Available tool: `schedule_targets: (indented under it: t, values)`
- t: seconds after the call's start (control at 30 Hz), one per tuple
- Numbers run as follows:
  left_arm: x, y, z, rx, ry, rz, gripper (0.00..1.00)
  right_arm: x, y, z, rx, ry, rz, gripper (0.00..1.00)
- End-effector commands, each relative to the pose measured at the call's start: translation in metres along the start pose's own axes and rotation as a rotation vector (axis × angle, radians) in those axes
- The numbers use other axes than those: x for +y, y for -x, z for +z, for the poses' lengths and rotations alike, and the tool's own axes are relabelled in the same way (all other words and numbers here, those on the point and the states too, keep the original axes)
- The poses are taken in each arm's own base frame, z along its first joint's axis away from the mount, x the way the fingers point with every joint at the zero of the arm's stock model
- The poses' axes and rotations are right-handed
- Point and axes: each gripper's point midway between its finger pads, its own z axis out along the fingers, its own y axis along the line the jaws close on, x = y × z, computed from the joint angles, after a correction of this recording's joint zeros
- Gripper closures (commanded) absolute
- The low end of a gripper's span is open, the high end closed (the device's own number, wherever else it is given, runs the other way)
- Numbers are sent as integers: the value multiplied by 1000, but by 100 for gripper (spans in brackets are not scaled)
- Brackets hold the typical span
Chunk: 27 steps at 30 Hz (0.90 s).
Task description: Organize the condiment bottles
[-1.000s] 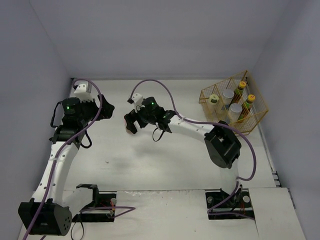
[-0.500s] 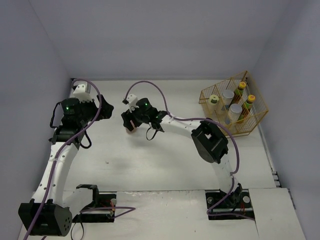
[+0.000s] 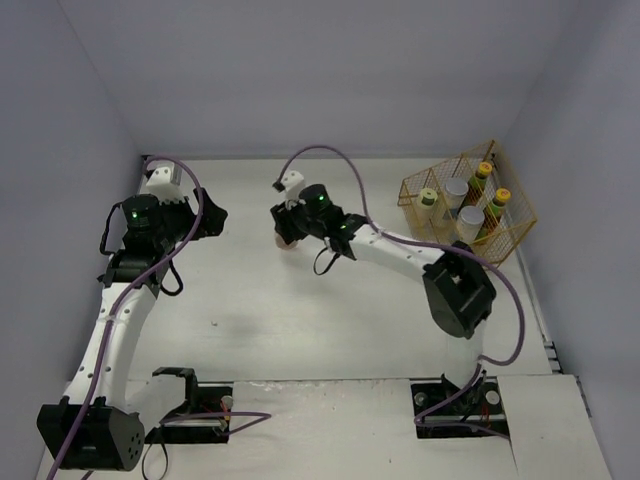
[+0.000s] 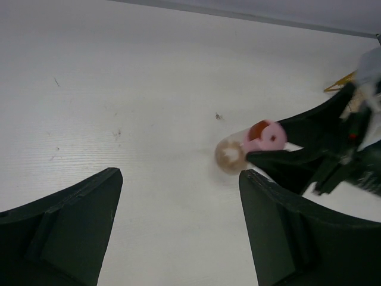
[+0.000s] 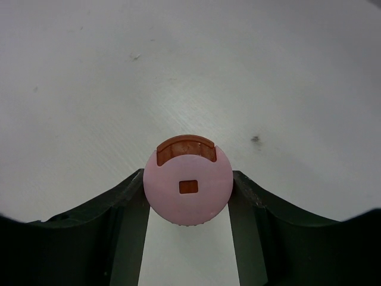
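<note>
My right gripper (image 5: 187,192) is shut on the pink-lidded brown jar (image 5: 187,185), with a finger pressed to each side of the lid. From above, that jar (image 3: 288,244) is mid-table, under the right gripper (image 3: 289,233). The left wrist view shows the jar (image 4: 262,137) blurred, ahead and to the right. My left gripper (image 4: 178,185) is open, over bare table to the jar's left (image 3: 212,222). The other condiment bottles stand in the gold wire basket (image 3: 518,232): two yellow-capped dark bottles (image 3: 484,173) (image 3: 499,199), two silver-lidded jars (image 3: 456,188) (image 3: 470,218) and a pale-lidded jar (image 3: 428,198).
The basket sits at the back right corner, close to the right wall. Grey walls close the table in on the left, the back and the right. Purple cables loop over both arms.
The right gripper has closed from wide open onto the pink-lidded jar and moved right and a little back with it. The left arm has stayed put.
</note>
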Motion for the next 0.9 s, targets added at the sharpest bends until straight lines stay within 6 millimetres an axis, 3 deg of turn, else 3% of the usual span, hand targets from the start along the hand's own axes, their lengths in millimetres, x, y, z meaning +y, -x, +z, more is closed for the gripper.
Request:
schedule_targets:
  t: [0.0,0.03,0.07,0.2,0.33,0.43,0.63,0.87]
  values:
    - [-8,34,-7,-111,-25,23,20,-55,93,-75,-227,-182,29,100]
    - [-8,35,-7,-113,-27,24,20,-64,82,-83,-198,-209,39,100]
    - [-8,33,-6,-108,-27,22,20,-78,93,-105,-228,-265,50,100]
    - [-8,34,-6,-108,-31,21,20,-132,86,-163,-226,-464,118,100]
    - [-8,33,-4,-102,-33,17,20,-169,73,-225,-223,-619,186,100]
    - [-8,32,-3,-97,-36,11,20,-196,52,-261,-218,-718,271,100]
    - [-8,30,-1,-88,-39,5,20,-228,5,-300,-162,-817,383,100]
    - [-9,29,0,-86,-43,0,20,-239,-38,-300,-112,-812,499,100]
